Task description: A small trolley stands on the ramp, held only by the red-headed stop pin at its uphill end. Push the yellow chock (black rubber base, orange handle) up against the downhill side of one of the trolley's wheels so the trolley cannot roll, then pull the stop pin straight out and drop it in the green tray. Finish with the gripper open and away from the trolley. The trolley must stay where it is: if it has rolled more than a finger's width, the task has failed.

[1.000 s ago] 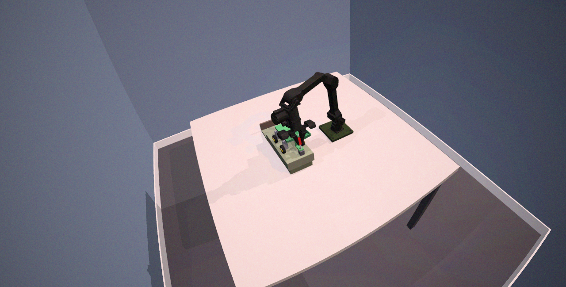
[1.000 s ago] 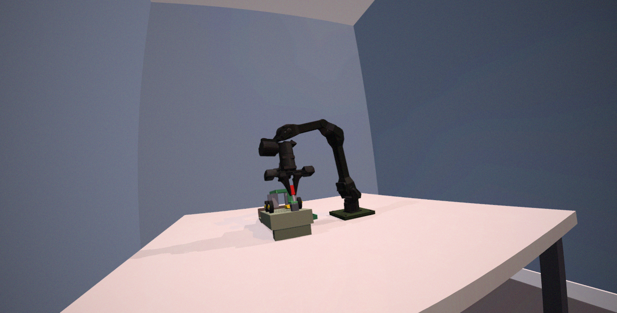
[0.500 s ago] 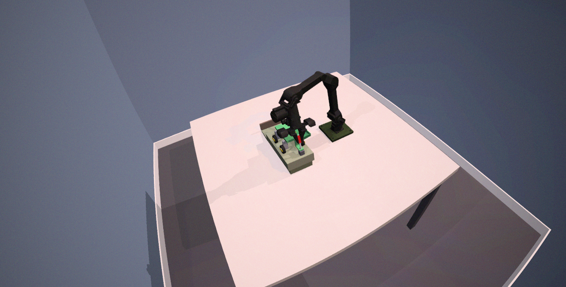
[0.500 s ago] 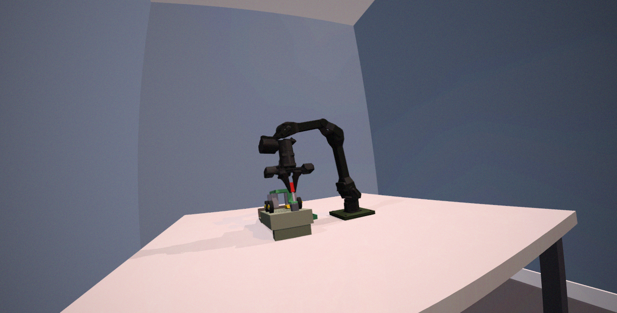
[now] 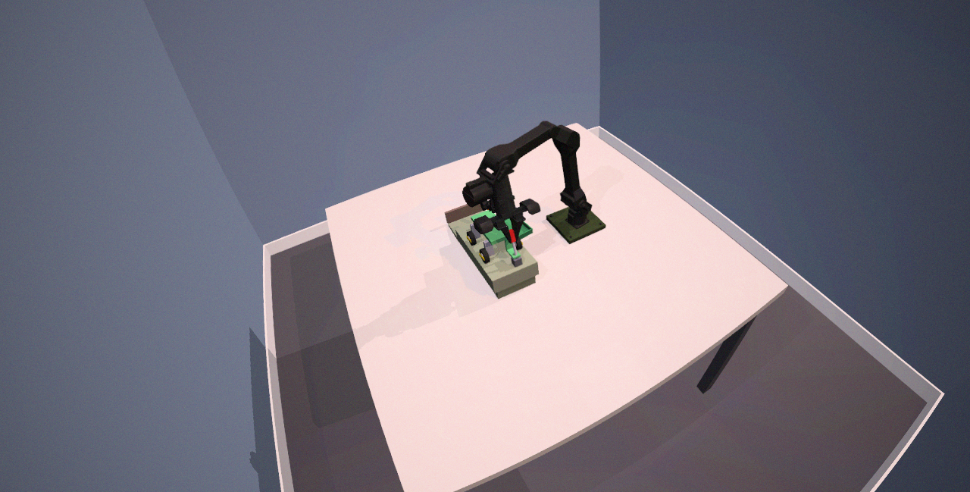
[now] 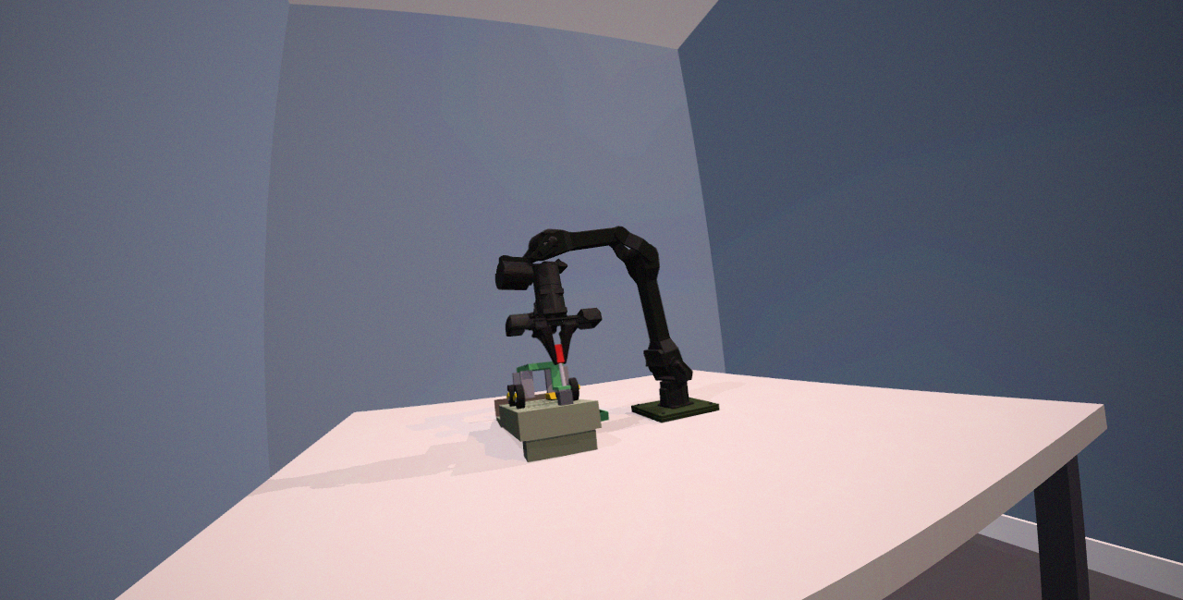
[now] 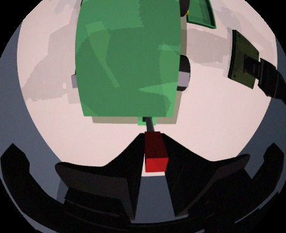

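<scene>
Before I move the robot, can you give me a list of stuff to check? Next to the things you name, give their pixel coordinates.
1. Fingers [image 5: 513, 238] [image 6: 559, 356] shut on the red-topped pin [image 5: 512, 236] [image 6: 559, 352] [image 7: 156, 164]: ok.
2. Cart [image 5: 489, 253] [image 6: 537, 366] [image 7: 127, 65] standing on the ramp [image 5: 515, 280] [image 6: 548, 421] [image 7: 101, 120]: ok.
3. Wedge snug against a wheel: cannot tell.
4. Pin tip free of its hole: cannot tell.
5. Green tray [image 5: 527, 232] [image 6: 603, 415] [image 7: 199, 13] beside the ramp: ok.
6. Pin in tray: not ok.

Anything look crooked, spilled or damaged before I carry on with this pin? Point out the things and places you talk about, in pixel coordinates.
Nothing stands out. The trolley [image 5: 486, 247] [image 6: 537, 366] [image 7: 127, 65] stands upright on the ramp [image 5: 502, 277] [image 6: 558, 421] [image 7: 133, 120], and the claw [image 5: 515, 238] [image 6: 559, 359] [image 7: 151, 137] is shut on the pin's red head [image 5: 512, 236] [image 6: 558, 352] [image 7: 156, 164]. I can't tell whether the chock [image 6: 552, 396] touches a wheel.
</scene>
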Tool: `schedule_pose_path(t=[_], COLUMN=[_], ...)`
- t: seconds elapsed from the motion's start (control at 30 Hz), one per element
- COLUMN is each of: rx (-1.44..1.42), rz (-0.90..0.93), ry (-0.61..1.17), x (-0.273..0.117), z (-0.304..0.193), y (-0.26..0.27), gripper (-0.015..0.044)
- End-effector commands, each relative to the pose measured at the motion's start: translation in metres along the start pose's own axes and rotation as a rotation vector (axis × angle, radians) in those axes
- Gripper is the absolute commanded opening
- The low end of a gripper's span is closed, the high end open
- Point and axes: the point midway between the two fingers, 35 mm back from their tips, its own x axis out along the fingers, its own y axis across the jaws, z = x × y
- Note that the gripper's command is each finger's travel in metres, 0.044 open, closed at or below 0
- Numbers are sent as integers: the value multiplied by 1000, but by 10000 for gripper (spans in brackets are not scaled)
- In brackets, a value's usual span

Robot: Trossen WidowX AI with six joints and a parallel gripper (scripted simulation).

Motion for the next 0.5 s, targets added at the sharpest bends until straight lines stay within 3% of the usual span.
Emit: schedule_pose_path(t=[0.0,0.47], rx=[-8,-8], rz=[4,4], ry=[8,8], x=[-4,-13], z=[-2,-6], y=[1,2], gripper=[0,0])
